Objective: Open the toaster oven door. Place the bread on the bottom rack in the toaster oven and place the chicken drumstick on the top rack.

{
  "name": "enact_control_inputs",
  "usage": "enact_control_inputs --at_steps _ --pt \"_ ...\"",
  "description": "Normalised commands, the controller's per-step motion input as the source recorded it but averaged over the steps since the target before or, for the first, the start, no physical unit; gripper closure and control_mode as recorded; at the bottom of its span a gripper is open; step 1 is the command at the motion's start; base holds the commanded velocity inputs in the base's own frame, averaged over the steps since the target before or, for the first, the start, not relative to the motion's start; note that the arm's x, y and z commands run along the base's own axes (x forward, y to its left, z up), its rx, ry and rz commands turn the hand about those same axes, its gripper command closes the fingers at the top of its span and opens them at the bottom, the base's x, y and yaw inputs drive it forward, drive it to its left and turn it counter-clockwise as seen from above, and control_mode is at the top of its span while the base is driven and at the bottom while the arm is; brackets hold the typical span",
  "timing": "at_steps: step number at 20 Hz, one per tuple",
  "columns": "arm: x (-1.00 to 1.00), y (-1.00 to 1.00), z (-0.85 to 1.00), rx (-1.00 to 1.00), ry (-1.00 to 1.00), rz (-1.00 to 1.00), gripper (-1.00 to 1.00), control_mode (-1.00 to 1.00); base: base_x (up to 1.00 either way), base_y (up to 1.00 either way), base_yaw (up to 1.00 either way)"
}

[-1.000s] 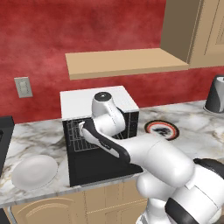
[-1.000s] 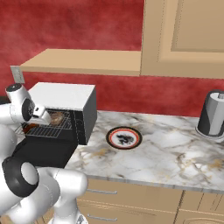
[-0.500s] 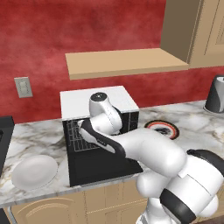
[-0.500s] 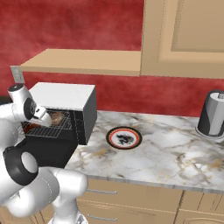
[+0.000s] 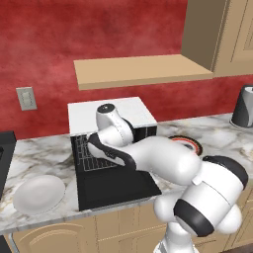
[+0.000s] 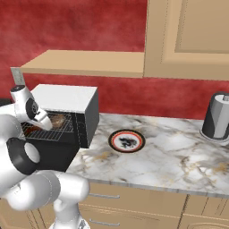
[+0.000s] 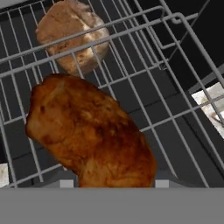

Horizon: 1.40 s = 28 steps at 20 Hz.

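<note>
The toaster oven (image 5: pixel 111 111), a black box with a white top, stands on the counter with the toaster oven door (image 5: pixel 116 185) folded down flat in front of it. My arm reaches into its cavity. In the hand view the browned chicken drumstick (image 7: pixel 92 135) lies over the wires of the top rack (image 7: pixel 175 78), its near end between my fingertips. My gripper (image 7: pixel 113 183) is shut on it. The bread (image 7: pixel 70 37), a pale brown roll, rests under those wires on the lower rack. From the right base view the toaster oven (image 6: pixel 67 96) shows a brown piece on its rack beside my hand.
A white plate (image 5: pixel 39 194) sits on the counter left of the open door. A red-rimmed patterned plate (image 6: pixel 127 141) lies right of the oven, and a paper towel holder with a roll stands far right. A wooden shelf (image 5: pixel 138 69) hangs above the oven.
My hand has edged slightly left and deeper into the oven with the drumstick, and the elbow has swung forward. The jaws have not changed.
</note>
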Motion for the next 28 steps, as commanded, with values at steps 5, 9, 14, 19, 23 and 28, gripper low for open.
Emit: enact_control_inputs --at_steps 5,9,14,19,23,28 --pt "0.07 0.08 -0.14 0.00 0.01 -0.14 1.00 -1.00 0.00 0.00 0.00" --pt "0.07 0.04 -0.15 0.00 0.02 -0.13 1.00 -1.00 0.00 0.00 0.00" --pt "0.01 0.00 -0.19 0.00 0.03 -0.13 1.00 -1.00 0.00 0.00 0.00" --pt "0.00 0.00 -0.19 0.00 0.02 -0.12 1.00 -1.00 0.00 0.00 0.00" --pt "0.00 0.00 -0.19 0.00 0.06 -0.10 -1.00 -1.00 0.00 0.00 0.00" --pt "0.00 -0.01 -0.14 0.00 0.04 -0.07 -1.00 -1.00 0.00 0.00 0.00"
